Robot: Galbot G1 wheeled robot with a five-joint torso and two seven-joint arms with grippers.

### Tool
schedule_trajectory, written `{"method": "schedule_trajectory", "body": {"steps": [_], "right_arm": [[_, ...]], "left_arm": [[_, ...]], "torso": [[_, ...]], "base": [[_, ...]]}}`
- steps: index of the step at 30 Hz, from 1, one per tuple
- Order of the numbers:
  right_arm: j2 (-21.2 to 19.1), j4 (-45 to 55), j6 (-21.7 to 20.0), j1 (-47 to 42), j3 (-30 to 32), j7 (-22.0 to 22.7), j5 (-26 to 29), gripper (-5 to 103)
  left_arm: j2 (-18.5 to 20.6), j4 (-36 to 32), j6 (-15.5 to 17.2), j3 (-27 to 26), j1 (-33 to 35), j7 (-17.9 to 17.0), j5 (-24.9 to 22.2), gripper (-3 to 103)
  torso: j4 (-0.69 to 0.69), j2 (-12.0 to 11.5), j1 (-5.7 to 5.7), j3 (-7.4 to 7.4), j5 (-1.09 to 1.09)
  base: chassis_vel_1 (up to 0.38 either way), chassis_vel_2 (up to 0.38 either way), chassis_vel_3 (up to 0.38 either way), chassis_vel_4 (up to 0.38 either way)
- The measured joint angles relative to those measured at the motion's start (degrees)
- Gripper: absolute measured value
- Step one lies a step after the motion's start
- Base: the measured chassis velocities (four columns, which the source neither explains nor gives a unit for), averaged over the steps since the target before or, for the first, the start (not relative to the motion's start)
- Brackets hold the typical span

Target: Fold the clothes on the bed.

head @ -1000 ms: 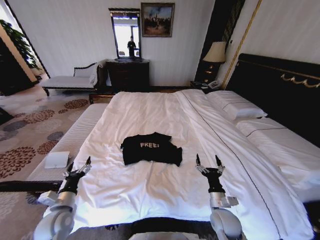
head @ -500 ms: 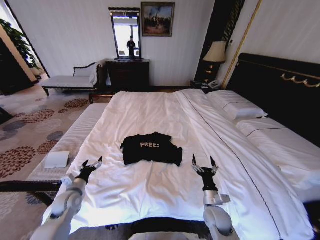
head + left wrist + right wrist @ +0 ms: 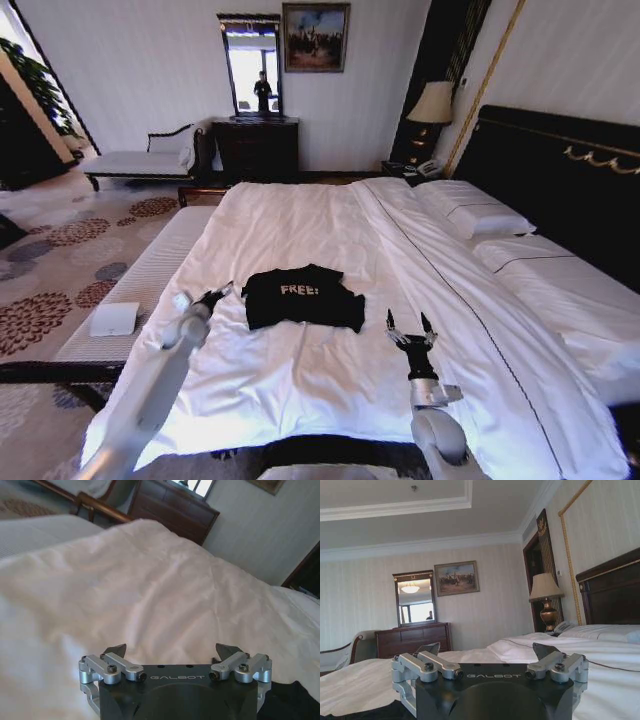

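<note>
- Bed [image 3: 300, 390]: large, with white sheets, a dark headboard on the robot's right and pillows beside it. The sheet is loosely wrinkled around the work area.
- T-shirt [image 3: 303, 297]: black, lying flat near the middle of the bed, in front of the robot. It appears partly folded already, forming a wide, short block. Its long axis runs left to right across the head view. The white "FREE!" lettering faces up and reads upright from the robot's side, so the neck end points away from the robot.
- Left gripper [image 3: 213, 298]: extended over the sheet, just beside the shirt's left edge. Fingers [image 3: 116, 651] stand wide apart and hold nothing.
- Right gripper [image 3: 407, 325]: over the sheet near the shirt's right lower corner, clear of the cloth. Fingers wide apart and empty.
- Risk: a low approach may pinch the white sheet together with the shirt edge, because both lie flush.
- Risk: uneven pull from the two sides may drag the shirt and undo the existing folds.
</note>
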Motion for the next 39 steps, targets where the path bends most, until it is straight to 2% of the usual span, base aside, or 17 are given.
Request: {"method": "schedule_trajectory", "body": {"steps": [5,10,18,20,23,26,27,29,30,33,36,39], "right_arm": [[0.1,-0.9,0.4,0.1,-0.1,0.0,-0.2,100],[0.2,-1.0,0.5,0.2,-0.2,-0.2,-0.4,100],[0.1,-1.5,0.5,0.8,-0.2,-0.3,-0.9,100],[0.1,-1.6,0.6,0.9,-0.2,-0.3,-1.0,100],[0.1,-2.0,0.7,1.2,-0.3,-0.5,-1.2,100],[0.0,-2.2,0.8,1.3,-0.3,-0.6,-1.2,100],[0.0,-2.2,0.8,1.4,-0.3,-0.6,-1.2,100],[-0.1,-2.6,0.8,1.9,-0.3,-0.6,-1.1,100],[-0.1,-2.6,0.8,1.9,-0.3,-0.6,-1.1,100],[0.0,-3.1,0.9,2.7,-0.6,-0.6,-1.1,100],[0.2,-3.3,0.9,2.9,-0.7,-0.6,-1.1,100],[0.2,-3.6,1.0,3.0,-0.8,-0.7,-1.1,100]], "left_arm": [[-4.9,9.7,1.3,4.8,-8.6,-0.8,0.3,100],[-7.3,15.1,2.8,8.4,-12.9,-1.7,0.9,100],[-9.9,20.4,7.1,10.8,-18.0,-4.3,-0.1,100],[-10.0,20.5,7.4,10.9,-18.2,-4.4,-0.2,103],[-10.5,21.1,8.9,11.0,-18.2,-5.6,-1.3,90],[-10.6,21.6,8.0,10.8,-17.9,-5.6,-1.9,80],[-10.6,21.6,7.8,10.8,-17.9,-5.5,-1.9,80],[-10.3,21.7,7.3,10.6,-17.8,-5.1,-2.0,68],[-10.3,21.7,7.3,10.6,-17.8,-5.1,-2.0,68],[-9.8,21.1,7.1,10.5,-17.6,-5.1,-2.1,52],[-9.2,20.5,7.0,10.4,-17.0,-5.1,-2.1,47],[-8.6,20.0,6.9,10.4,-16.0,-5.1,-2.1,36]], "torso": [[0.01,0.0,0.0,0.0,0.02],[0.02,0.0,0.0,0.0,0.01],[0.01,0.0,-0.01,0.0,0.02],[0.02,0.0,-0.01,0.0,0.02],[0.02,0.0,-0.01,-0.01,0.0],[0.02,0.0,-0.01,0.0,0.0],[0.02,0.0,-0.01,-0.01,0.0],[0.02,0.0,-0.01,-0.01,0.0],[0.02,0.0,-0.01,-0.01,0.0],[0.02,0.0,-0.01,-0.01,0.0],[0.02,0.0,-0.01,-0.01,0.01],[0.03,0.0,-0.01,-0.01,0.0]], "base": [[0.0,0.0,0.0,0.0],[0.0,0.0,0.0,0.0],[0.0,0.0,0.0,0.0],[0.0,0.0,0.0,0.0],[0.0,0.0,0.0,0.0],[0.0,0.0,0.0,0.0],[0.0,0.0,0.0,0.0],[0.0,0.0,0.0,0.0],[0.0,0.0,0.0,0.0],[0.0,0.0,0.0,0.0],[0.0,0.0,0.0,0.0],[0.0,0.0,0.0,0.0]]}}
